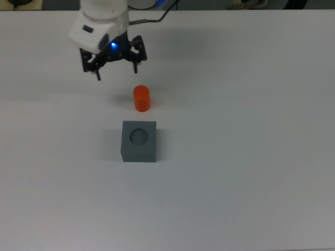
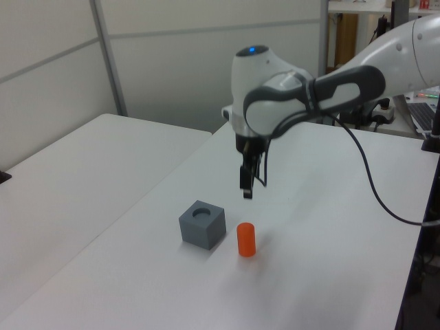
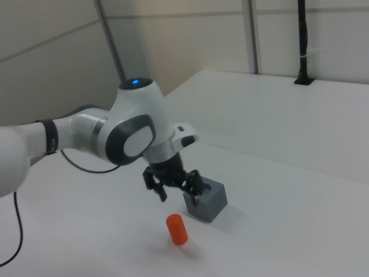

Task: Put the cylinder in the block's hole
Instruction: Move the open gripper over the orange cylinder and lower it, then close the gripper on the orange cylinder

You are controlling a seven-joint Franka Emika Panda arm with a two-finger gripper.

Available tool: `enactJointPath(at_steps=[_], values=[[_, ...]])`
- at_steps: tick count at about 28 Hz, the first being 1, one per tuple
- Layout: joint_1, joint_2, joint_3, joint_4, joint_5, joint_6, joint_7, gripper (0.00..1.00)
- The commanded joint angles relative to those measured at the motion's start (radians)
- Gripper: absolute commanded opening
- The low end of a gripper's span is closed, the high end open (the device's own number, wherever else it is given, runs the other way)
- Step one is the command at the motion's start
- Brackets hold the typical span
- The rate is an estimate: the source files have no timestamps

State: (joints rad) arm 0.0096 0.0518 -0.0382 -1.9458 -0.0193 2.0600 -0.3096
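While the block [image 1: 139,141] sits nearest the top view's bottom edge on the white surface [image 1: 251,157], its round hole faces up with nothing in it. Just past it stands the orange cylinder [image 1: 141,98], upright and not touching it. Farther back, the gripper [image 1: 116,70] hangs above the surface, its jaws spread wide and holding nothing.

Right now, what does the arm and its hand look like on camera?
The arm has glossy white shells with dark grey joint bands. A blue light glows on the wrist housing. The hand is black with two thin fingers. A black cable loops down from the arm.
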Motion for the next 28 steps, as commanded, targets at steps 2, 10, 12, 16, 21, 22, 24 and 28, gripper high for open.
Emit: enactJointPath(at_steps=[2, 10, 12, 16, 21, 22, 24, 28], values=[[0.036, -0.021, 0.014, -0.094, 0.01, 0.061, -0.017, 1.0], [0.039, 0.074, 0.046, -0.084, -0.011, 0.104, -0.013, 1.0], [0.042, 0.1, 0.047, -0.082, -0.037, 0.123, -0.005, 1.0], [0.043, 0.119, 0.047, -0.081, -0.059, 0.14, -0.003, 1.0], [0.044, 0.141, 0.047, -0.064, -0.074, 0.152, -0.003, 0.73], [0.044, 0.145, 0.047, -0.062, -0.074, 0.152, -0.003, 0.63], [0.044, 0.148, 0.057, -0.059, -0.074, 0.152, -0.002, 0.35], [0.044, 0.148, 0.063, -0.05, -0.074, 0.151, 0.0, 0.1]])
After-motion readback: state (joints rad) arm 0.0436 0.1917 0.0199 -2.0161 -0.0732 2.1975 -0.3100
